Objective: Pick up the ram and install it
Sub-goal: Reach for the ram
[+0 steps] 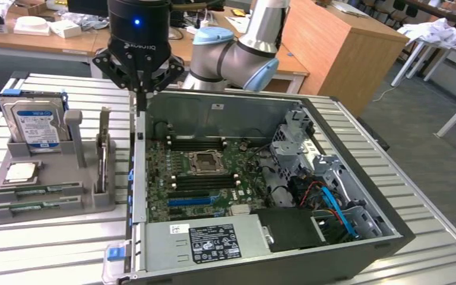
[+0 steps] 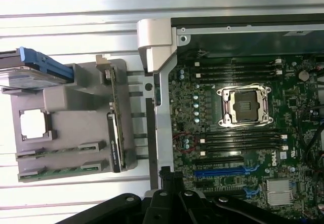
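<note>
**Jaws together, empty: black gripper (image 1: 142,95)**

Nearest, an open black computer case (image 1: 212,113) sits on a ribbed silver metal table (image 1: 46,249). At its nine o'clock, the long green ram stick (image 1: 103,148) stands on edge in a grey plastic holder (image 1: 93,205). Wooden office desks (image 1: 331,41) lie beyond, at twelve o'clock.

Ram (image 1: 103,148) (image 2: 115,133): grn stick, on edge in gray holder (image 1: 69,173) (image 2: 66,107).

Ram (image 2: 114,133) on edge in grey holder (image 2: 66,107) (motherboard (image 2: 202,102) alongside)
</note>
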`<state>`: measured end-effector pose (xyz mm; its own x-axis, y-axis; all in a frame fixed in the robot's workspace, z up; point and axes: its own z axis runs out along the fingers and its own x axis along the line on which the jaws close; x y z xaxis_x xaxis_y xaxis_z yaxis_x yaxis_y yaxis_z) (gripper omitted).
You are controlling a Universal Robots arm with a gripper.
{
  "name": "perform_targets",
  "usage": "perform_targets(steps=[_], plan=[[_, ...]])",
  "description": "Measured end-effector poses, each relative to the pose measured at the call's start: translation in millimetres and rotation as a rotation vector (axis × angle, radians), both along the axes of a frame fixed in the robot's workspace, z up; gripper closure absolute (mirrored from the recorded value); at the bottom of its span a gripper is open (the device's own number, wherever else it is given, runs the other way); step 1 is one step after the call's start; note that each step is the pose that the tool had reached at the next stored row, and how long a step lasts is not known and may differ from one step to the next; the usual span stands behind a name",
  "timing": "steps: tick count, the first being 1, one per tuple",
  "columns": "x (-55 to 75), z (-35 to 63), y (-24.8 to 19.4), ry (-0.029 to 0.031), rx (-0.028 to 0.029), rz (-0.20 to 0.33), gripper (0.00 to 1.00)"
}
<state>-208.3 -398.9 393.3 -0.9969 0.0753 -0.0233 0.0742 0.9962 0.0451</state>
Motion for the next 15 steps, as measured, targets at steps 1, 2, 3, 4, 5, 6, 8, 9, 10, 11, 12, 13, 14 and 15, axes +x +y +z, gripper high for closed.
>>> perform_targets(steps=[1,2,3,4,5,6,8,9,10,11,12,13,14,15], plan=[[-0.8,0.0,0.0,0.0000,0.0001,0.000,0.90],[-1.5,0.0,0.0,0.0000,0.0000,0.000,0.90],[-2.3,0.0,0.0,0.0000,0.0000,0.000,0.90],[-3.0,0.0,0.0,0.0000,0.0001,0.000,0.90],[-3.7,0.0,0.0,0.0000,0.0000,0.000,0.90],[-4.4,0.0,0.0,0.0000,0.0000,0.000,0.90],[-5.8,0.0,0.0,0.0000,0.0001,0.000,0.90],[-6.5,0.0,0.0,0.0000,0.0001,0.000,0.90],[-7.2,0.0,0.0,0.0000,0.0001,0.000,0.90],[-7.8,0.0,0.0,0.0000,0.0000,0.000,0.90],[-8.5,0.0,0.0,0.0000,0.0001,0.000,0.90],[-9.1,0.0,0.0,0.0000,0.0000,0.000,0.90],[-9.8,0.0,0.0,0.0000,0.0001,0.000,0.90],[-10.6,0.0,0.0,0.0000,0.0001,0.000,0.90]])
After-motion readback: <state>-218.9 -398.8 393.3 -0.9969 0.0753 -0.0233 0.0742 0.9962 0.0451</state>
